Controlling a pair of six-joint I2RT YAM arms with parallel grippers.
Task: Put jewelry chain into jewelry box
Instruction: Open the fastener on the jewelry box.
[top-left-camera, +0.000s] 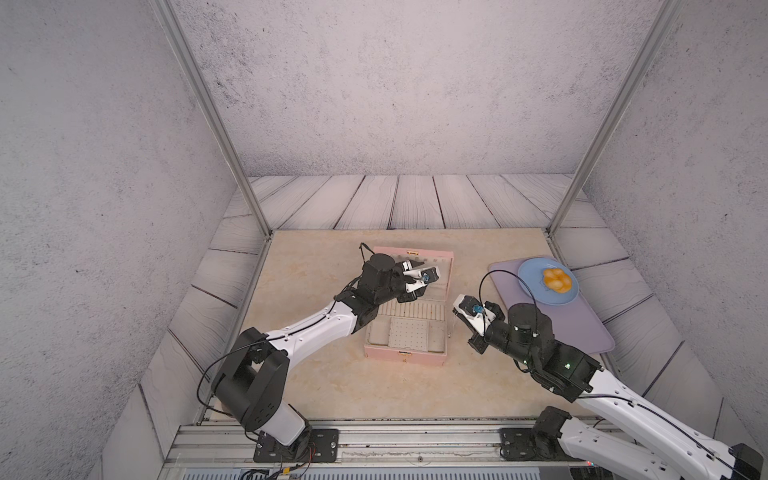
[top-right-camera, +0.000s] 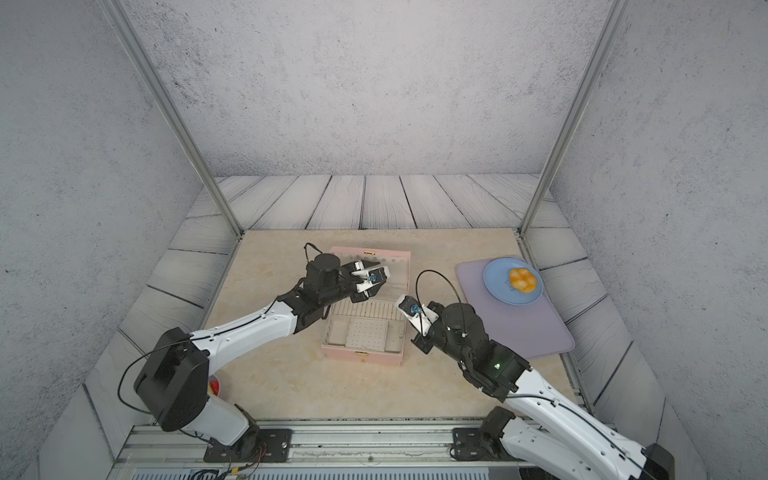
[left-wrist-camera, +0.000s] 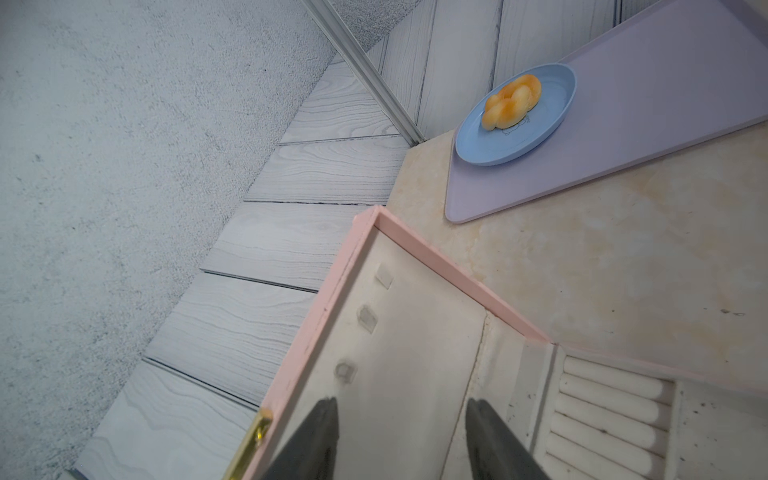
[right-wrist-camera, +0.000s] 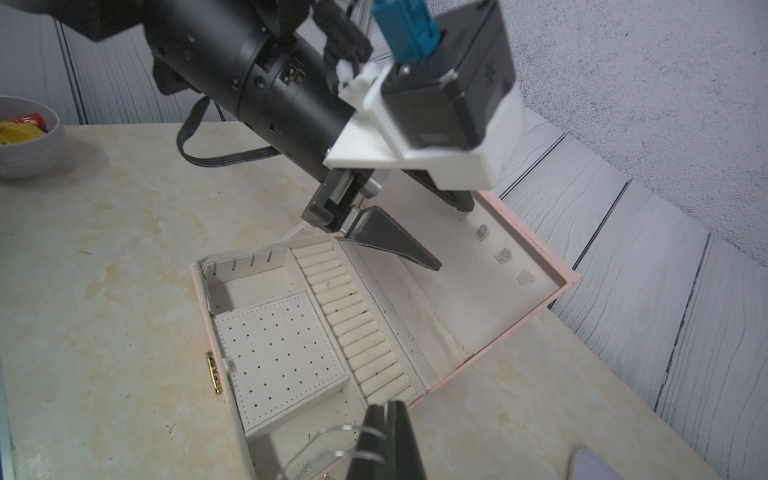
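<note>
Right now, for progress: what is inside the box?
Ring rolls and a dotted panel; the chain hangs from the right end effector by the box's edge. The left arm hides part of the lid.

You're seeing a jewelry box (top-left-camera: 386, 358) with a matt pink shell, a soft, smudged cream lining (right-wrist-camera: 469, 303) and a polished gold metal clasp (right-wrist-camera: 214, 372). The jewelry chain (right-wrist-camera: 332, 429) glints as thin silvery metal. The surface (right-wrist-camera: 104, 249) resembles smooth beige stone. The plate (left-wrist-camera: 552, 120) is glossy blue plastic, and the mat (left-wrist-camera: 665, 104) is smooth lilac.
</note>
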